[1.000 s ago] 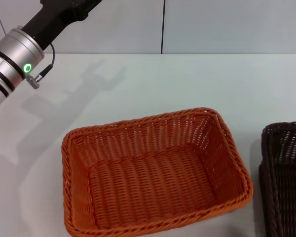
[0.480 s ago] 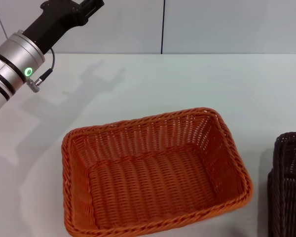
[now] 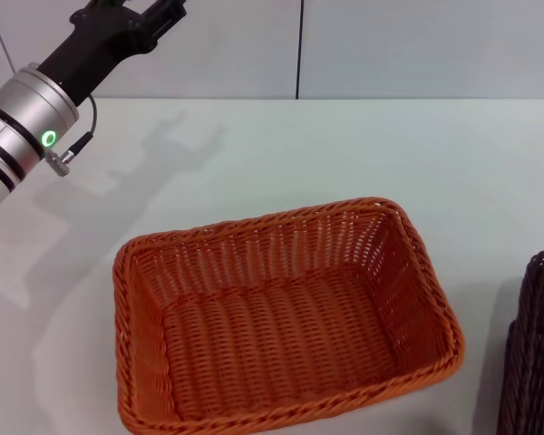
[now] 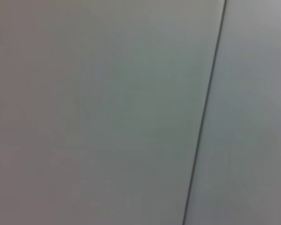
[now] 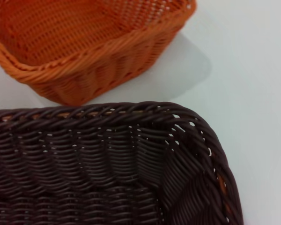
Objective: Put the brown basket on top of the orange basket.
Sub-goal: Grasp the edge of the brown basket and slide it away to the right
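The orange basket (image 3: 281, 326) sits on the white table in front of me, open side up and empty. Only a strip of the dark brown basket (image 3: 539, 353) shows at the head view's lower right edge, apart from the orange one. The right wrist view looks closely into the brown basket (image 5: 98, 159), with the orange basket (image 5: 84, 42) just beyond its rim. My right gripper shows in no view. My left gripper (image 3: 154, 14) is raised high at the far left, away from both baskets.
The white table (image 3: 344, 154) runs back to a grey wall with a dark vertical seam (image 3: 299, 45). The left wrist view shows only that wall and its seam (image 4: 203, 122). The left arm's shadow falls on the table's far left.
The brown basket has slid to the right, leaving less of it in the head view. The left arm has moved slightly down and to the left. The orange basket has not moved.
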